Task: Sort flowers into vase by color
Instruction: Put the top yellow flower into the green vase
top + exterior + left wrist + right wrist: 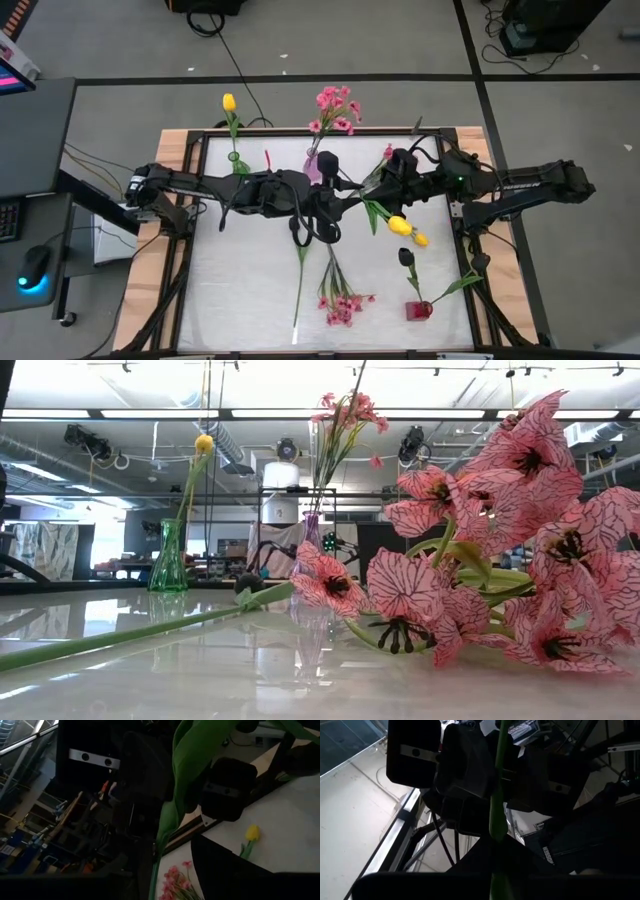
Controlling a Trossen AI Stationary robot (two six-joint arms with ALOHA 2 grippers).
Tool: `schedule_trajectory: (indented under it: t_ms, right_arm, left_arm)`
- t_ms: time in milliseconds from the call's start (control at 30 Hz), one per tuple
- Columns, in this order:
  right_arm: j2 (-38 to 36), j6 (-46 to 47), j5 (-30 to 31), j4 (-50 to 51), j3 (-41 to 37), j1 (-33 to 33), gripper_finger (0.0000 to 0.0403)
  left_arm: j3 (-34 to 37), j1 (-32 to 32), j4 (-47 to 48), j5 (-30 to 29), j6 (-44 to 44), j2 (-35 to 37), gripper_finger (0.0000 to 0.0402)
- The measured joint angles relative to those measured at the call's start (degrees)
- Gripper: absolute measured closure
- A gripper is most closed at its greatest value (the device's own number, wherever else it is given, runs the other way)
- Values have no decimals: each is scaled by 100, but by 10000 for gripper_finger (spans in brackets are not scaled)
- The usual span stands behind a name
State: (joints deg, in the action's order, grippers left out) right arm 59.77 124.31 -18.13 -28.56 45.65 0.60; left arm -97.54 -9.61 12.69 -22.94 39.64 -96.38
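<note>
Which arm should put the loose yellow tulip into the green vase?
Probably left: the green vase stands on its side, and left gripper and right gripper meet mid-table by the yellow tulip.

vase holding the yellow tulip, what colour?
Green glass vase, clearest in the low view.

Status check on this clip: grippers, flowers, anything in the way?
Both grippers mid-table, left gripper, right gripper, a green stem between them. Yellow tulip in green vase, pink spray in purple vase. Loose pink flowers on table.
</note>
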Motion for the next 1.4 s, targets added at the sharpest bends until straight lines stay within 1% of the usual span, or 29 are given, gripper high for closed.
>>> schedule_trajectory:
  t_ms: [233,333,767,867,1033,1133,1233,1400]
  right_arm:
    - [0,0,-15,11,0,0,360]
    - [-2,2,-120,30,0,2,360]
    - [-9,2,-153,18,0,0,360]
    - [-9,-39,-153,13,0,0,360]
    - [-9,-201,-174,17,0,0,355]
    - [-9,-336,-289,25,0,2,343]
    - [-9,-453,-312,33,0,2,321]
    - [-7,-494,-446,61,0,2,263]
  left_arm:
    - [0,3,-5,-2,2,0,290]
    - [0,4,-5,-2,4,0,302]
    - [0,4,-131,-4,20,-2,370]
    - [0,15,-140,-4,20,-2,379]
    - [0,15,-146,-4,20,-2,382]
    - [0,15,-155,-4,20,-2,383]
    - [0,15,-167,-2,18,-2,383]
    - [0,15,-182,-2,16,-2,383]
